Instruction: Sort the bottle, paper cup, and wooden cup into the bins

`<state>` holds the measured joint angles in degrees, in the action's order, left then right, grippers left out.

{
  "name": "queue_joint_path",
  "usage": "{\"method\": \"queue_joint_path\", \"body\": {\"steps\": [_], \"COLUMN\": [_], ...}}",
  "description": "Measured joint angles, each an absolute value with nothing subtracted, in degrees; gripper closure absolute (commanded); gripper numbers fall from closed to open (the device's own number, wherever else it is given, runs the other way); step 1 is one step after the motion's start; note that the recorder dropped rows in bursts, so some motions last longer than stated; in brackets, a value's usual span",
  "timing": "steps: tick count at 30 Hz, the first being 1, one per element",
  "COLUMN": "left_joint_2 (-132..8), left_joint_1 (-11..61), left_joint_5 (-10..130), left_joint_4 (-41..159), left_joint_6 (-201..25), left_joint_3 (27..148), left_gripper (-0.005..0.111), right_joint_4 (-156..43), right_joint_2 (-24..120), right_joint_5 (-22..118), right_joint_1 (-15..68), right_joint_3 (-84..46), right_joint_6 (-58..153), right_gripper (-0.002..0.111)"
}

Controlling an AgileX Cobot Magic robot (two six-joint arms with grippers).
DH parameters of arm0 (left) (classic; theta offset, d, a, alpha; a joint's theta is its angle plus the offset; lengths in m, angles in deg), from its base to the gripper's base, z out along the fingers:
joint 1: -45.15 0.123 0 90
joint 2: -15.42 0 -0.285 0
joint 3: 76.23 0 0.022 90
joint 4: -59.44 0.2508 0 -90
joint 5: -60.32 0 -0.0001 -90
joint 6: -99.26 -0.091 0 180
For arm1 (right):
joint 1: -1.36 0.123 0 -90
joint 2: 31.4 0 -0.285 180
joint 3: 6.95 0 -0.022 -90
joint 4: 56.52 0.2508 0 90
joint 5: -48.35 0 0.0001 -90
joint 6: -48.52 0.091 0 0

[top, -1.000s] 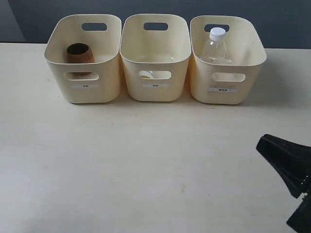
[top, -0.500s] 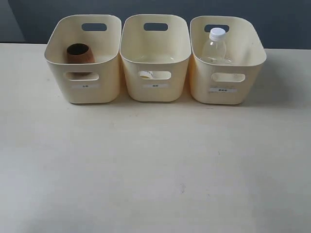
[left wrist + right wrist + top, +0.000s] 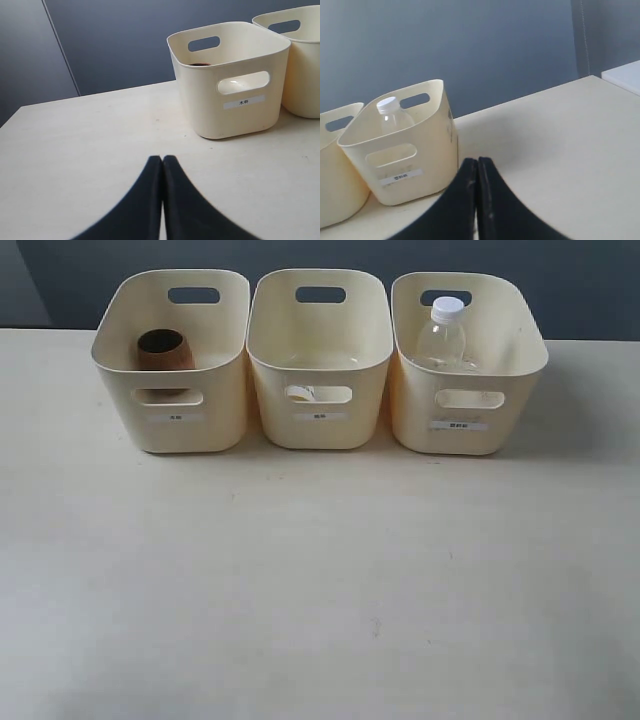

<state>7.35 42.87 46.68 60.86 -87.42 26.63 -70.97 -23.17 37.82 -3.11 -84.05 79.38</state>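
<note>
Three bins (image 3: 320, 430) in a row at the 12 o'clock edge of the table (image 3: 300, 580), each loaded: wooden cup (image 3: 165, 350) upright in the 9 o'clock bin, paper cup (image 3: 300, 393) glimpsed only through the front slot of the middle bin, apparently lying low, bottle (image 3: 441, 336) upright in the 3 o'clock bin, cap on. Sorting judged complete. Handling, as a judgement: bottle light, thin-walled and slick, likely to dent, best taken at mid-body below the shoulder; paper cup very light and crushable, best taken gently around the upper wall; wooden cup stiff, heavier, grippy, best taken across the belly. Left gripper (image 3: 162, 161) with jaws pressed together, empty, low over bare table. Right gripper (image 3: 477, 162) likewise closed on nothing. Compared with a second ago: dark gripper at the 4 o'clock corner of the exterior view now gone from frame; contents of bins unchanged.
</note>
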Motion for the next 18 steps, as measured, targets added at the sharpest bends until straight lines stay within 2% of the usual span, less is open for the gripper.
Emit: {"method": "queue_joint_path", "body": {"steps": [3, 10, 18], "left_joint_2": [7.35, 7.35, 7.35], "left_joint_1": [42.87, 42.87, 42.87], "left_joint_5": [46.68, 46.68, 46.68], "left_joint_4": [60.86, 60.86, 60.86], "left_joint_6": [-87.42, -87.42, -87.42], "left_joint_3": [26.63, 26.63, 26.63], "left_gripper": [0.107, 0.107, 0.107], "right_joint_4": [-70.97, -60.52, -59.28], "right_joint_2": [-23.17, -23.31, -23.31], "right_joint_5": [36.76, 30.54, 30.1], "right_joint_1": [-5.38, -5.61, -5.61], "right_joint_3": [-84.05, -84.05, -84.05], "right_joint_6": [79.38, 79.38, 79.38], "right_gripper": [0.109, 0.109, 0.109]}}
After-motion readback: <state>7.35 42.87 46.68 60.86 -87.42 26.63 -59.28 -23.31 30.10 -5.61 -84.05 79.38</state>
